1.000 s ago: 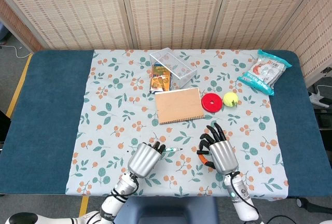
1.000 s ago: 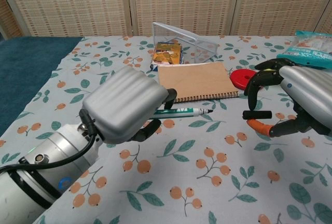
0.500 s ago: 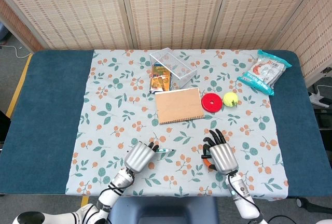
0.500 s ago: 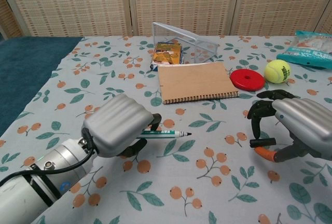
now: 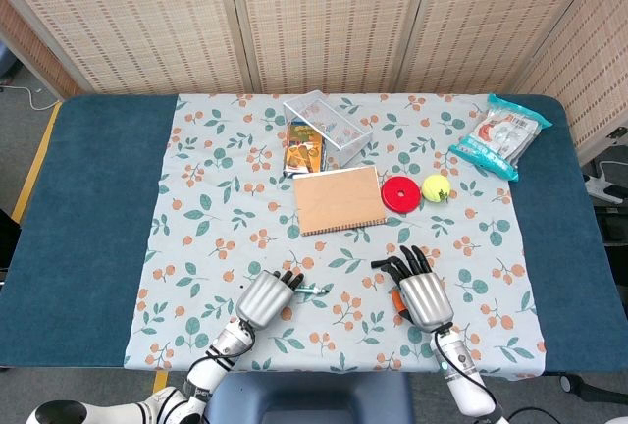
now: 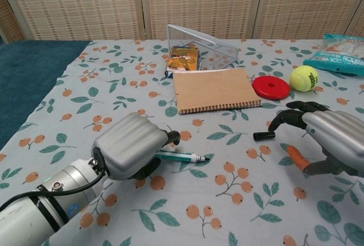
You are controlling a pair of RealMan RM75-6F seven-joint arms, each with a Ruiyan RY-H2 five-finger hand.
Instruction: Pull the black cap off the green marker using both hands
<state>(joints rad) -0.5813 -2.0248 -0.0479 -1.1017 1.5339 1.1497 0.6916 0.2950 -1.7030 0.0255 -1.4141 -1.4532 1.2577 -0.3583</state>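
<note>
L hand open beside green marker; R hand fingers apart, black cap beside, near notebook.

Bright, even indoor light — soft faint shadows, both views sharp, no glare.

Marker on the surface beside the left hand, cap to its right by the right hand, notebook behind them

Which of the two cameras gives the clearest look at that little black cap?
The chest view: the black cap lies plainly on the cloth, just beyond the right hand. In the head view it is only a tiny dark speck by the fingertips.
</note>
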